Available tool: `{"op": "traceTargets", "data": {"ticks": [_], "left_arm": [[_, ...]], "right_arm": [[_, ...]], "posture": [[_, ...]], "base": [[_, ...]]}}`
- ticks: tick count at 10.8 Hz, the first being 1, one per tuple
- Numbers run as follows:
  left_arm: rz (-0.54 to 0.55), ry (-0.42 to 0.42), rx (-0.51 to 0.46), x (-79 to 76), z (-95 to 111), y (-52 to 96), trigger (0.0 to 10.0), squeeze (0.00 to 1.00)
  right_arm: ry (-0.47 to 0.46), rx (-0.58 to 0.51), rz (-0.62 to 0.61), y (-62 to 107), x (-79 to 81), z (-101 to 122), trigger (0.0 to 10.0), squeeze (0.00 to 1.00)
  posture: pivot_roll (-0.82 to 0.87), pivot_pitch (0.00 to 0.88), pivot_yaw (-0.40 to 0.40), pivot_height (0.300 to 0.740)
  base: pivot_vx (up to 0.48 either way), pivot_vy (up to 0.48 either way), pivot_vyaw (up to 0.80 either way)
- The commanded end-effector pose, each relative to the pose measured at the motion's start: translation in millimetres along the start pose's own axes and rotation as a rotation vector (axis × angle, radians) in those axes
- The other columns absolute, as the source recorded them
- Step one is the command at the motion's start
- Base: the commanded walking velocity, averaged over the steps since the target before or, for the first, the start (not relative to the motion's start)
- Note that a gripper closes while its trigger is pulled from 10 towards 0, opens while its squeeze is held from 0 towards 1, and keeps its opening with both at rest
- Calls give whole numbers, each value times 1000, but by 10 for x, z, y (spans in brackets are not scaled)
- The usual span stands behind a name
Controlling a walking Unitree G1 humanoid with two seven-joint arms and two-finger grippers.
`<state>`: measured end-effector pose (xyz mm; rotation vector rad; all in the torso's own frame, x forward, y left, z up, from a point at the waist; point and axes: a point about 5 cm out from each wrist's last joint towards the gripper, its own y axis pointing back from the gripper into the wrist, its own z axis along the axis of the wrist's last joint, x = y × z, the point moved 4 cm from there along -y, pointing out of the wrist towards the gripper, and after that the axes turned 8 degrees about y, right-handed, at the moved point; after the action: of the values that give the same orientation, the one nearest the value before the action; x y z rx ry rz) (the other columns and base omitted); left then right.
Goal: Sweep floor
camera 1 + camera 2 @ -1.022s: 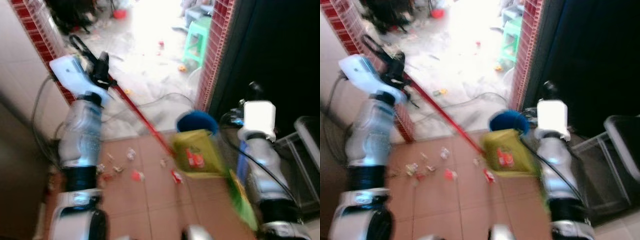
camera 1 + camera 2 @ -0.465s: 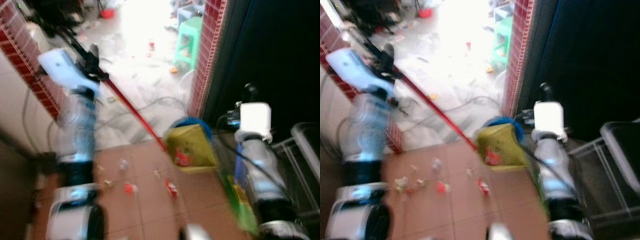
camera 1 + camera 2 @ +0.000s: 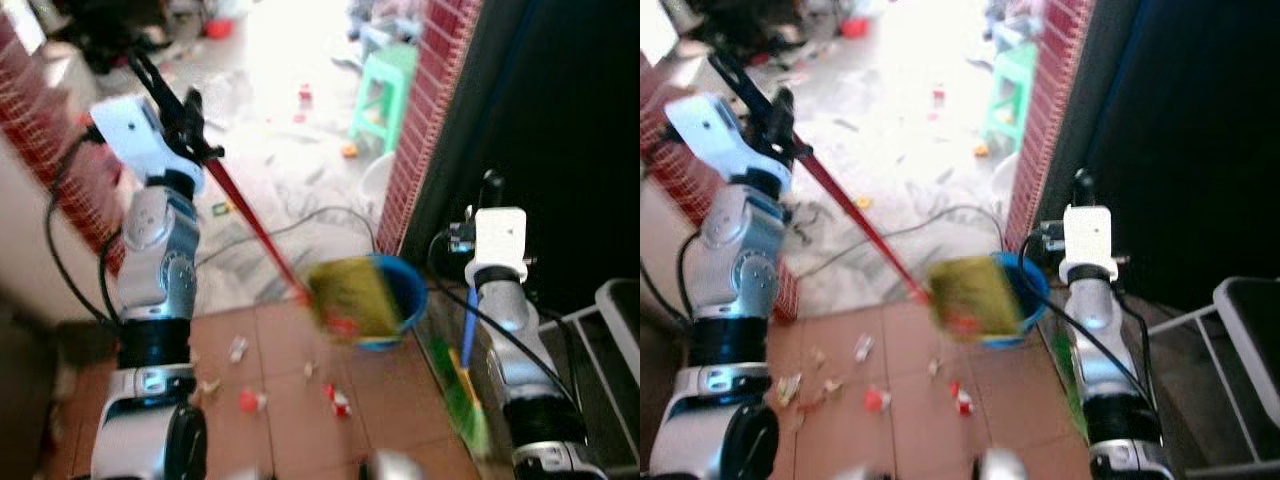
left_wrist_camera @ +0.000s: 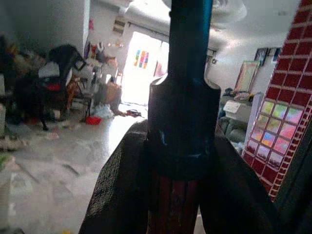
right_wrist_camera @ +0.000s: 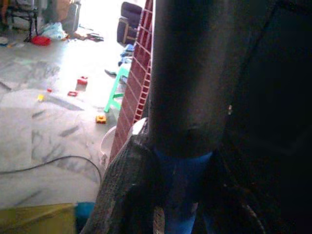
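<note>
Carrying scraps in the dustpan at the doorway

The left hand (image 3: 185,125) is clamped on the black grip of the red-handled dustpan (image 3: 255,235), and the right hand (image 3: 490,190) is closed around the blue handle (image 3: 468,335) of the green broom (image 3: 465,395) by the robot's right side. Since a second ago the yellow dustpan has swung away from the robot and now blurs in front of the blue bucket (image 3: 405,300), so the scraps (image 3: 245,400) on the brown tiles lie behind it, unswept. That suggests the dustpan is being brought to the bucket to be emptied. The dustpan's long axis runs diagonally, grip high at the left hand, pan low toward the red brick pillar (image 3: 420,130).
</note>
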<state>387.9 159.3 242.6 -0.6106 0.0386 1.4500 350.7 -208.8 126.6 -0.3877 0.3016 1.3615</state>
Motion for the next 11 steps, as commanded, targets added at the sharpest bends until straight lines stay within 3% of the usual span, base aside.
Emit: {"op": "traceTargets", "data": {"ticks": [1, 4, 6, 7, 9, 11], "left_arm": [[-37, 45, -65, -149, 120, -43, 10000, 0], [-39, -27, -87, -182, 105, -49, 10000, 0], [-93, -116, -118, -271, 125, -59, 10000, 0], [-104, -118, -117, -306, 93, -70, 10000, 0], [-159, -108, -98, -510, -45, -35, 10000, 0], [-282, -147, -88, -844, -242, 80, 10000, 0]], "right_arm": [[31, -25, -22, -30, -88, 64, 10000, 0], [29, -26, -18, -29, -77, 69, 10000, 0], [28, -28, -16, -30, -72, 73, 10000, 0], [27, -29, -14, -33, -61, 79, 10000, 0], [27, -30, -13, -42, -52, 88, 10000, 0], [25, -32, -12, -45, -40, 96, 10000, 0]], "posture": [[-93, 0, 26, 740], [-94, 0, 25, 740], [-93, 0, 23, 740], [-93, 0, 23, 740], [-95, 0, 19, 740], [-101, 0, 21, 740]], "base": [[480, 0, 0], [480, 0, 0], [0, 0, 0], [0, 0, 0], [0, 0, 0], [0, 0, 0]]}}
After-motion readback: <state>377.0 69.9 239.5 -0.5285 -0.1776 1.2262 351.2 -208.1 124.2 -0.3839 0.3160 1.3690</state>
